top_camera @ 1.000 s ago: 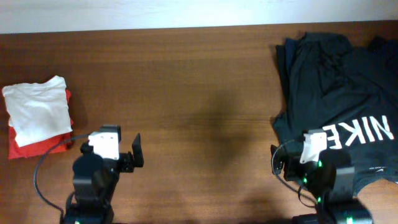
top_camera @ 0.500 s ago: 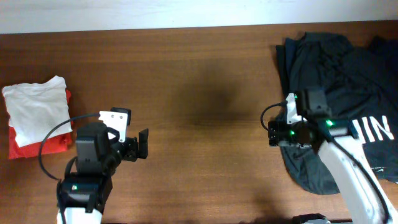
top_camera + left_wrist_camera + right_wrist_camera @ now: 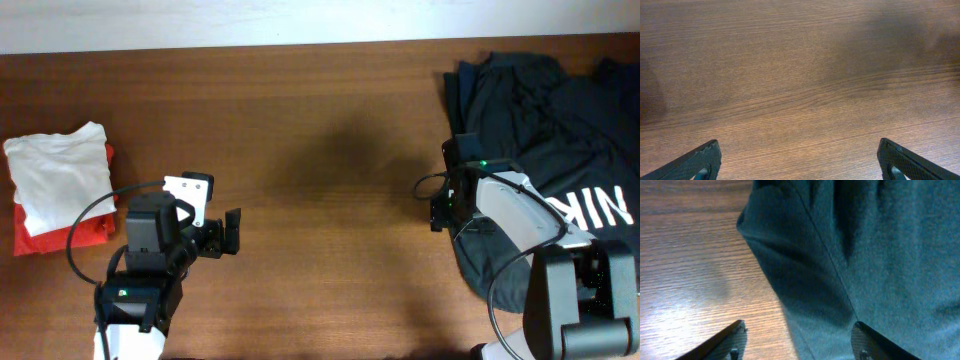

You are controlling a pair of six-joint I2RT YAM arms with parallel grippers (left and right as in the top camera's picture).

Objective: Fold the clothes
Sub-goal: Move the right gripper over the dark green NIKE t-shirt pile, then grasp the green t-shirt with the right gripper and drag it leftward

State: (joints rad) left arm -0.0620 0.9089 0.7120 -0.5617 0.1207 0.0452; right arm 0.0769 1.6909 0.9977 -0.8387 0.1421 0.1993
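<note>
left gripper point(image 3: 800, 167): fingers point(image 3: 700, 161) spread wide, nothing between them, only bare wood of the table point(image 3: 320, 120) below. in the overhead view it sits at the left front of the table, pointing toward the middle.

right gripper point(image 3: 800, 342): fingers point(image 3: 735, 339) also spread wide, gripping nothing. the left finger is over wood and the right finger is over dark cloth. cannot tell whether the tips touch the fabric.

under it is the left edge of the black t-shirt point(image 3: 530, 110). a seam runs diagonally across the cloth and one fold corner pokes out onto the wood at upper left of the wrist view.

overhead: the t-shirt lies crumpled at the right end of the table, from the far edge down toward the right arm's base, unfolded. its white lettering point(image 3: 598, 208) faces up near the right edge, partly hidden behind the arm. the right arm reaches from its base across the shirt to that left edge.

far left, well apart from the shirt: a folded white piece point(image 3: 60, 175) stacked on a red piece point(image 3: 95, 230), near the left arm.
</note>
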